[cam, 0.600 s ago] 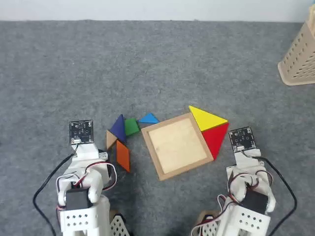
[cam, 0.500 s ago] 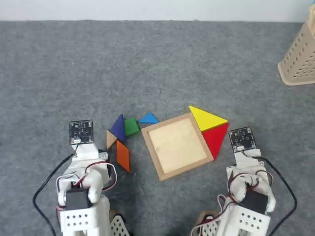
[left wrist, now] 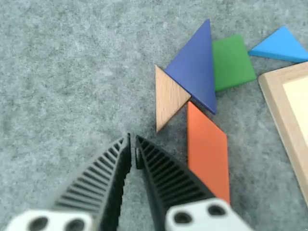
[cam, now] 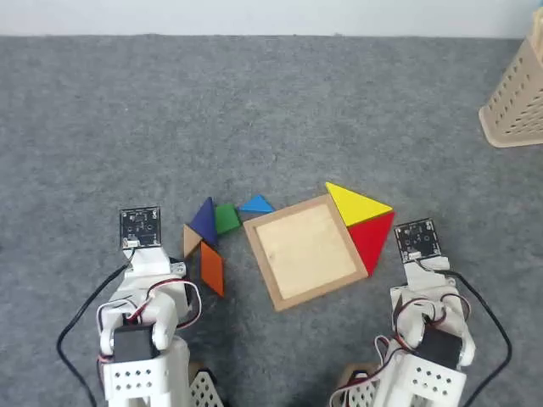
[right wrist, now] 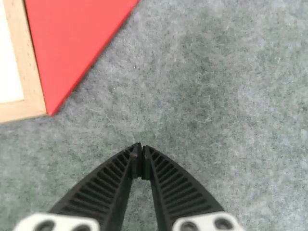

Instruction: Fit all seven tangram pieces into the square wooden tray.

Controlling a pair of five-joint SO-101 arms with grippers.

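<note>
The square wooden tray lies tilted on the grey carpet with nothing in it. A yellow triangle and a red triangle lie against its right side. Left of it are a light blue triangle, a green square, a dark blue triangle, a plain wood triangle and an orange parallelogram. My left gripper is shut, empty, just short of the wood triangle. My right gripper is shut, empty, over carpet near the red triangle.
A beige slotted container stands at the far right edge. Open grey carpet spreads behind the pieces and to the left. Both arm bases sit at the near edge, the left arm and the right arm.
</note>
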